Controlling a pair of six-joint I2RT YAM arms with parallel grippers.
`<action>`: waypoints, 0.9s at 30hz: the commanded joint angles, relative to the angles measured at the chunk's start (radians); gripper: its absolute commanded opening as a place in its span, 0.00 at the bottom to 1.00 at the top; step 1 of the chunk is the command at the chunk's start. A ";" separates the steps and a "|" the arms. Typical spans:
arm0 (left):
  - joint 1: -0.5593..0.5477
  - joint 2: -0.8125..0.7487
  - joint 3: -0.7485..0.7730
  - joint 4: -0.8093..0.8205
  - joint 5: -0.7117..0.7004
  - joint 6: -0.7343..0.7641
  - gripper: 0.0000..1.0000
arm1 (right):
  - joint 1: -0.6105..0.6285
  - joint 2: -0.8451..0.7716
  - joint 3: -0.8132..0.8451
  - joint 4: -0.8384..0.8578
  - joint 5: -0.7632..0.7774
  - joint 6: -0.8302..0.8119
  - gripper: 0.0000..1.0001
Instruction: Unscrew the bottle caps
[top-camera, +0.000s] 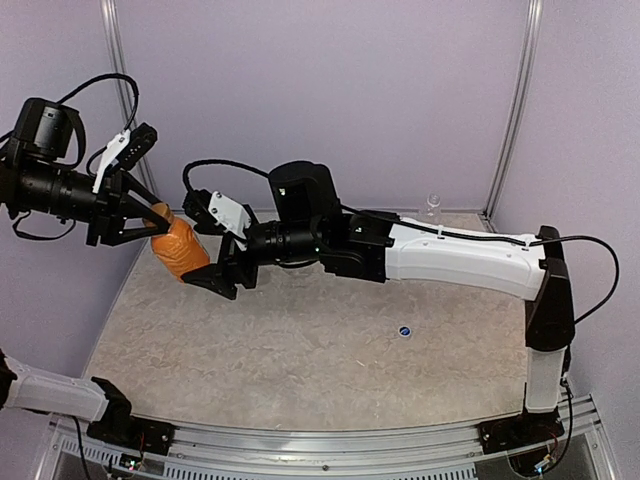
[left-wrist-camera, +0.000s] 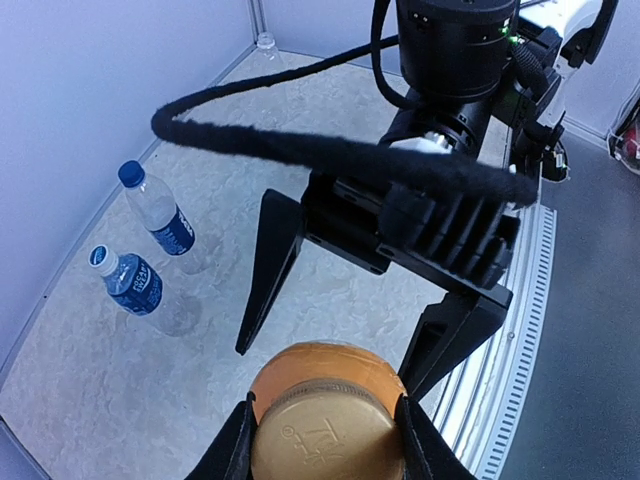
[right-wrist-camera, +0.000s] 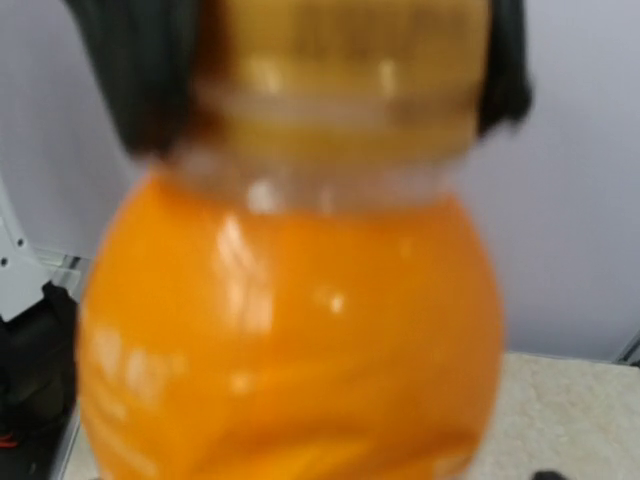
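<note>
**2-armed grasp for cap removal.** The orange bottle (right-wrist-camera: 290, 330) is held clear of the tabletop (top-camera: 300, 360) in the upper left of the top view, tilted, with its neck pointed toward the left edge of the frame. The orange-brown cap (left-wrist-camera: 325, 435) is pinched by the left tool (top-camera: 152, 222). At the bottom of the left wrist view, 1 finger is seen pressed against each side of the cap.

The right tool (top-camera: 192, 240) is set at the opposite end, its 2 fingers spread to about the bottle's width and placed on either side of the body. They are still closing and do not yet press on the body.

The arrangement is judged to serve counter-rotation: the body is to be braced at 1 end so that the cap can be turned at the other, and the lift gives both wrists room to roll. The cap is seated on the neck, so this step is judged unfinished.

At the left of the left wrist view, 2 labelled bottles (left-wrist-camera: 165, 225) stand upright with blue caps (left-wrist-camera: 130, 172) fitted, well apart from both tools. A small clear bottle (top-camera: 432, 207) stands upright right of centre in the top view, and 1 loose blue cap (top-camera: 404, 331) lies lower down on the tabletop.
</note>
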 joint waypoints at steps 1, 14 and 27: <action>-0.008 -0.004 0.031 -0.146 0.035 -0.015 0.00 | 0.001 0.026 -0.012 0.045 -0.043 0.032 0.79; -0.006 -0.078 -0.066 0.025 -0.002 -0.133 0.99 | 0.002 -0.056 -0.172 0.346 0.050 0.166 0.41; -0.008 -0.146 -0.280 0.320 0.024 -0.420 0.99 | 0.058 -0.042 -0.268 0.656 0.204 0.214 0.41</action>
